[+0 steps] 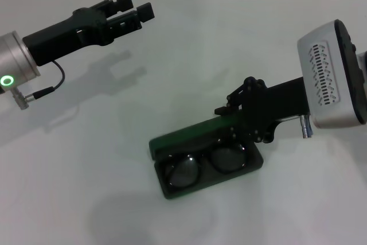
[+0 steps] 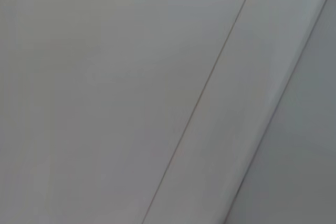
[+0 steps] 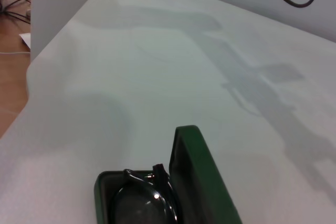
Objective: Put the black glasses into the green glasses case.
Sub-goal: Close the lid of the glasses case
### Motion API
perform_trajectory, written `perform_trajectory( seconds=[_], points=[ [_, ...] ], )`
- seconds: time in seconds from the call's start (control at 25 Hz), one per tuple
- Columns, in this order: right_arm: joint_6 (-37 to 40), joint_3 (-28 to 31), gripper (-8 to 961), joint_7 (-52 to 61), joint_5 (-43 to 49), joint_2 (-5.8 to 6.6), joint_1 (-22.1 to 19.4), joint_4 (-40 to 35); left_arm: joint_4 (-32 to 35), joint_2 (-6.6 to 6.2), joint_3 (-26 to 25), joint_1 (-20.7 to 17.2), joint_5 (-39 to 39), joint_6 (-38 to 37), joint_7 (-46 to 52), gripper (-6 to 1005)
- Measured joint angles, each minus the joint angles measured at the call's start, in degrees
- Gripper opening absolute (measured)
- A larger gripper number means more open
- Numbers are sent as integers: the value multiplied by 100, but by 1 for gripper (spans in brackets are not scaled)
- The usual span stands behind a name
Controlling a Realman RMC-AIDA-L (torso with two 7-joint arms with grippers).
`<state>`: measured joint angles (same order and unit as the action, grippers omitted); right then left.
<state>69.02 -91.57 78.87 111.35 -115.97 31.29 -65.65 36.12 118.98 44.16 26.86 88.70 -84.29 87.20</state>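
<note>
1. Nearest to us, the green glasses case [image 1: 198, 159] lies open on the white table [image 1: 86, 170], its tray turned upward so that it can take a load from above. The black glasses [image 1: 206, 162] rest inside this tray, lenses side by side, which we judge places the task's object at its goal.

2. The lid [image 3: 202, 177] stands raised along the far long edge of the tray. In the right wrist view it rises beside one lens and the frame's outer hinge end. We infer it is left up because closing has not yet been carried out.

3. Just behind the case, the right gripper [image 1: 241, 104] is poised over the lid's end, close to the hinge side. Its fingers are partly parted, but we cannot tell whether they touch the lid; its position suits either letting go or pushing the lid down.

4. Farthest away, the left gripper [image 1: 133, 11] hangs above bare table, well apart from the case, its fingers spread and holding nothing. We read this as a parked pose, keeping clear of the working arm.
</note>
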Motion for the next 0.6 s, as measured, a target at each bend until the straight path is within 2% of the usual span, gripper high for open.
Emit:
perform_trajectory(
  seconds=[0.04,0.24,0.6],
  points=[
    [-2,0,375,1,1,3,4,5,0,1,1,3,4,0,0,819],
    [-198,32,200,-3,-27,-1,-12,22,0,2,-15,4,-4,0,-2,819],
    [-1375,-20,170,-72,-150,-21,-215,-33,0,0,-39,11,-52,2,-21,819]
  ],
)
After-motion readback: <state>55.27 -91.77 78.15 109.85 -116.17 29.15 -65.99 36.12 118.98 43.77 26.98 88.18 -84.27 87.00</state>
